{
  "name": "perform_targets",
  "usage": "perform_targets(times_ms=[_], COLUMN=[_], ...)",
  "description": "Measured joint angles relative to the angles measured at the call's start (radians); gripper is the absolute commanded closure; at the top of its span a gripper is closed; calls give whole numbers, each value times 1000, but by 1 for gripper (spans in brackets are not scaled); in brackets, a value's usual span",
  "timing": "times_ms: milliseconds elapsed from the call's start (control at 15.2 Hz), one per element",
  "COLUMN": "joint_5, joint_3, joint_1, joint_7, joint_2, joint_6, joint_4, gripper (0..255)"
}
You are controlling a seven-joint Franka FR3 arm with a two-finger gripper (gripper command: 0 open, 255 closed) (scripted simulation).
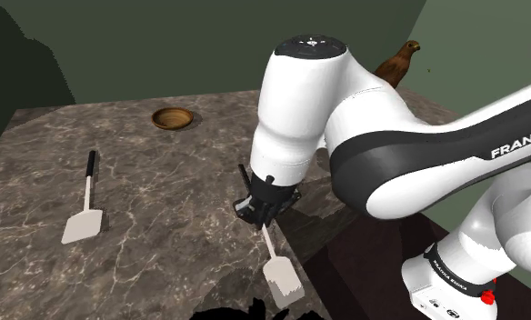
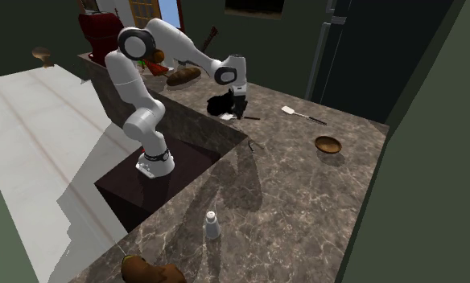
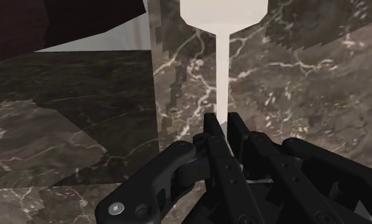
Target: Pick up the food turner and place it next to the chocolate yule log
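On the counter (image 1: 164,200) a bowl (image 1: 174,118) lies behind a spare turner (image 1: 83,214), with the food turner (image 1: 282,273) toward the shoulder view's right.

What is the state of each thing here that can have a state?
pincer: shut on the held food turner.
held food turner: clasped by its handle, blade pointing away from the pincer.
other food turner: lying flat on the counter.
wooden bowl: upright, empty.
shaker: standing upright.

On the dark veined marble counter (image 1: 164,182), a round wooden bowl (image 1: 174,118) sits near the edge by the green wall (image 1: 209,45), a black-handled white spatula (image 1: 85,205) lies flat well apart from it, a small white shaker (image 2: 212,225) stands upright alone, and a brown bird figure (image 1: 398,64) stands farther along.
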Motion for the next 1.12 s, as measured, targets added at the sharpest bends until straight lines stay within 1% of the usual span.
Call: perform_targets(times_ms=[330,660,726,1122], joint_5=[-32,-38,-38,-37], joint_3=[10,12,12,13], joint_1=[-4,-4,-4,-3], joint_7=[29,34,34,34], joint_2=[43,52,51,52], joint_6=[64,74,74,74], joint_4=[-28,-32,-32,-33], gripper=[255,255,0,0])
